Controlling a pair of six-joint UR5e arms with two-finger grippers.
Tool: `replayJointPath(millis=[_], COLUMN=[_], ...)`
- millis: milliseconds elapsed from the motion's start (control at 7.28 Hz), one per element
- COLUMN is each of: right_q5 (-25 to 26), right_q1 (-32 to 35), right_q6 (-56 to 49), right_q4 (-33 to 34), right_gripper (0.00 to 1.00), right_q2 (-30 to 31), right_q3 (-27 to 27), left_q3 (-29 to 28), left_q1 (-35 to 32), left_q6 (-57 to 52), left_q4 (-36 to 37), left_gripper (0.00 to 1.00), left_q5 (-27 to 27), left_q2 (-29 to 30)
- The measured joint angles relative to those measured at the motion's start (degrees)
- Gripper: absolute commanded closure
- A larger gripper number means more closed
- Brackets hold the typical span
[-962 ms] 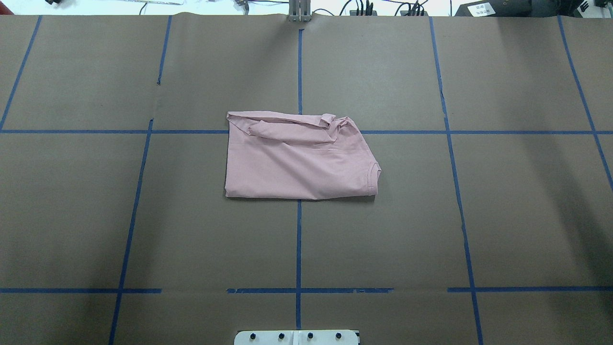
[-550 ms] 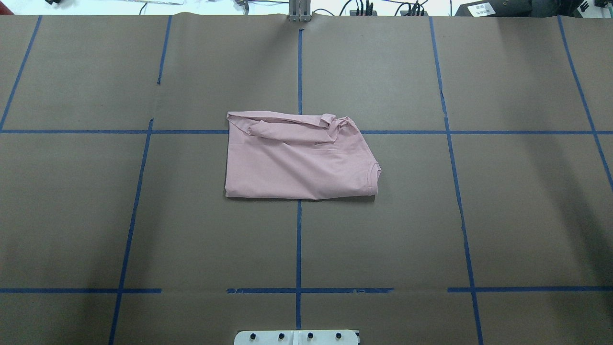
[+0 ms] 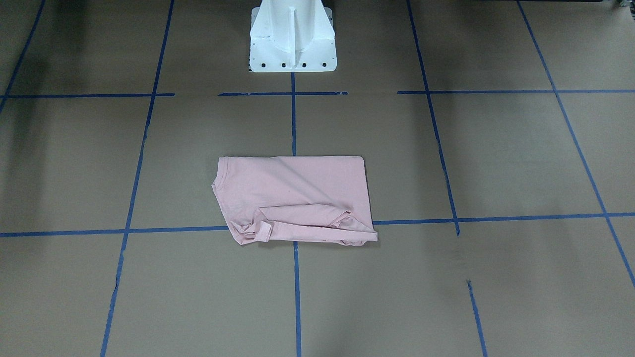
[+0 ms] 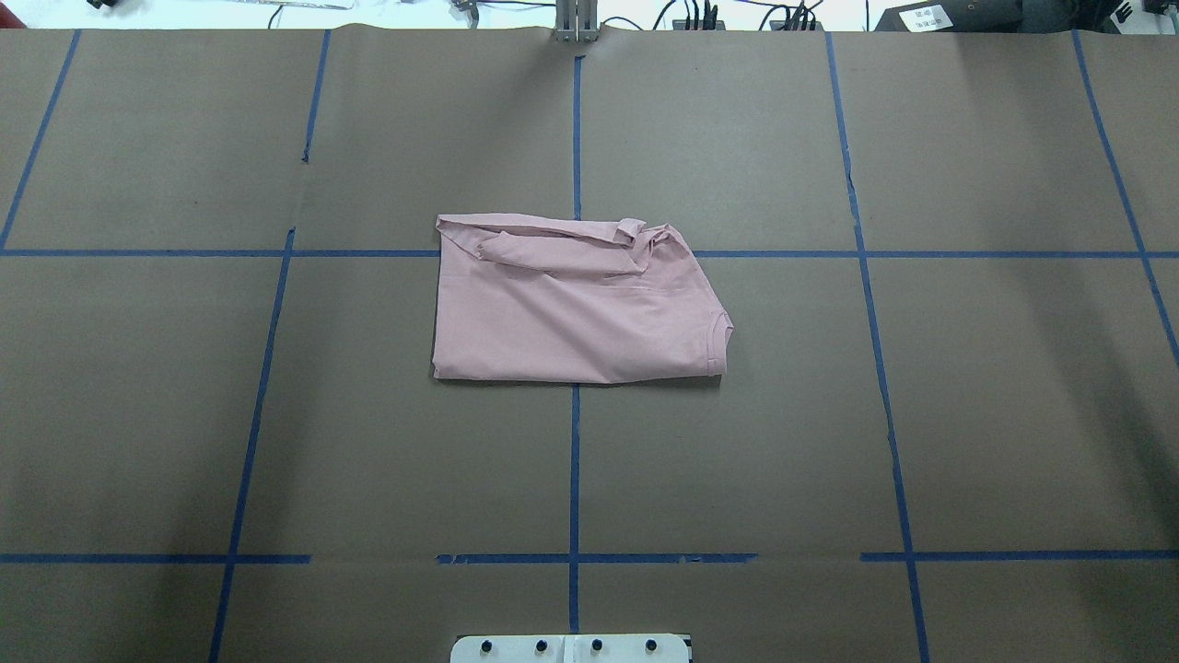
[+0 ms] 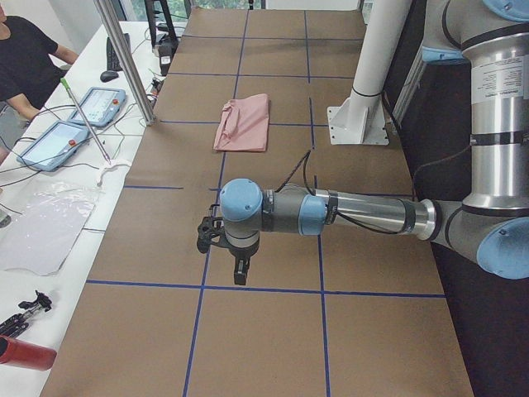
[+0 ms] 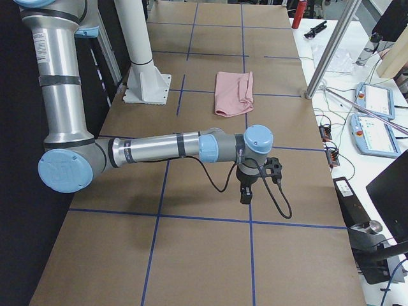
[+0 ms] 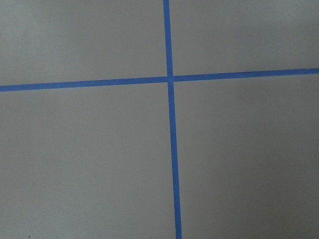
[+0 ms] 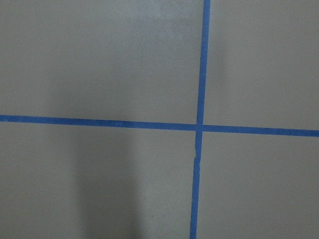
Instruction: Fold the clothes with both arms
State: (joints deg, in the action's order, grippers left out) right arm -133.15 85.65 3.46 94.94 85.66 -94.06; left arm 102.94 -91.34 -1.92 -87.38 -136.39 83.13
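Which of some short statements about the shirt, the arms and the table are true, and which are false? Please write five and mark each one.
1. The pink T-shirt lies folded on the table, and no gripper touches it. True.
2. The left gripper holds the shirt's collar. False: it hangs over bare table, well away from the shirt.
3. In the overhead view the collar is at the shirt's right end. True.
4. The shirt lies inside one taped square. False: it covers a crossing of the blue tape lines.
5. The right wrist camera sees the shirt. False: it shows only brown paper and blue tape.
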Motion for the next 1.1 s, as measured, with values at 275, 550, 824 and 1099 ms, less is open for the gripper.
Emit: replayJointPath(millis=[275,550,824,1099], right_q5=[-0.10,-0.20,-0.20,-0.26], right_q1=[0.08,0.09,0.06,0.05], right_q6=[-0.13,0.23,0.38,0.42], right_q4=[-0.02,-0.02,0.03,0.05], right_gripper=[0.00,0.00,0.00,0.00], right_q2=[0.83,0.90,0.91,0.88], right_q3=[-0.04,-0.16,-0.16,-0.24], left_q3=[-0.06,-0.22,-0.45,-0.43], left_q1=[0.01,0.02,0.02,0.02], left_q6=[-0.01,-0.09,-0.18,-0.17], left_q4=[-0.11,-0.17,-0.23,-0.24], left_gripper=[0.00,0.00,0.00,0.00], left_q5=[-0.01,-0.07,-0.10,-0.10], left_q2=[0.07,0.13,0.17,0.19])
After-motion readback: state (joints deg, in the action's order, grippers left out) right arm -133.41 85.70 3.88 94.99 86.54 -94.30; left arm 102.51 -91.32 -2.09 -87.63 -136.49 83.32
